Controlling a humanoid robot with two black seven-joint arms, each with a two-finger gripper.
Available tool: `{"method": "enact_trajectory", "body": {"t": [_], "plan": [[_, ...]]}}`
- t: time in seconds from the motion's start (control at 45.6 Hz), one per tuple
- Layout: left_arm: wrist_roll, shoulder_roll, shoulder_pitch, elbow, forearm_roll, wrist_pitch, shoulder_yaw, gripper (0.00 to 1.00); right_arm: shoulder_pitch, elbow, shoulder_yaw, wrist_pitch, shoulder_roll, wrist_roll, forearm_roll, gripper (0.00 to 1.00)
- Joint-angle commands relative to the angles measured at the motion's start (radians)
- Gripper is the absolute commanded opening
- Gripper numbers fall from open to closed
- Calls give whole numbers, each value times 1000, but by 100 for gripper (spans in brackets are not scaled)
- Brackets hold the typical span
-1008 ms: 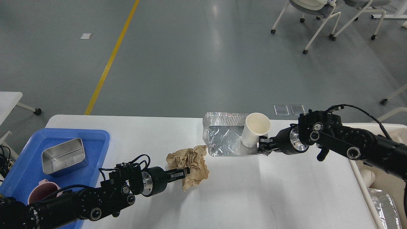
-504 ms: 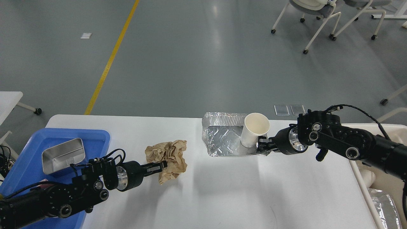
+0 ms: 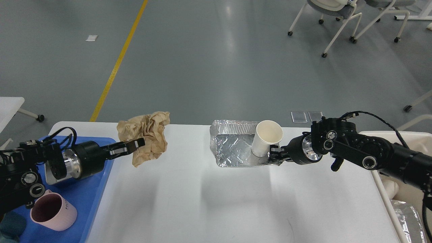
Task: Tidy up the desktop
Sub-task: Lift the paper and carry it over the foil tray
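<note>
The white desktop (image 3: 216, 202) fills the lower half of the head view. My left gripper (image 3: 133, 145) is shut on a crumpled brown paper (image 3: 146, 135) and holds it above the desktop's far left part, beside the blue tray. A silver foil tray (image 3: 233, 148) sits at the far middle with a white paper cup (image 3: 266, 137) standing tilted in its right end. My right gripper (image 3: 275, 157) is at the foil tray's right rim, shut on it.
A blue tray (image 3: 98, 175) at the left edge holds a steel box, mostly hidden by my left arm, and a pink mug (image 3: 54, 213). A cream bin (image 3: 401, 202) with foil inside stands off the right edge. Chairs stand on the floor beyond.
My left gripper has carried the brown paper up and to the left, from the desktop's middle toward the blue tray. The foil tray with the cup has shifted slightly left.
</note>
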Motion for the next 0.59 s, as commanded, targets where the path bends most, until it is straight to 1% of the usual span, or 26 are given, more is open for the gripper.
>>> {"method": "enact_trajectory", "body": {"t": [0.0,0.088,0.197,0.263,0.329,0.394,0.438,0.526,0.57], "plan": [[-15,27,-26,-18,0,-76,-108,0,3,0,-2,0,2,0,0,0],[-15,31,-95,-18,-1,-125,-168,0,3,3,0,0,-5,0,0,0],[-6,27,-193,-14,-4,-202,-196,0,3,3,-2,0,-7,0,0,0],[-3,10,-243,-6,-6,-222,-193,0,3,3,0,0,-5,0,0,0],[-1,2,-266,3,-8,-225,-184,1,3,3,0,0,-4,0,0,0],[14,-51,-267,14,2,-228,-170,2,3,3,0,0,-4,0,0,0],[37,-123,-270,37,15,-237,-141,2,6,3,0,0,-2,0,0,0],[69,-195,-289,81,48,-263,-84,3,11,3,0,0,-4,0,0,0],[77,-229,-296,106,78,-263,-46,4,11,3,0,0,-4,0,0,0]]}}
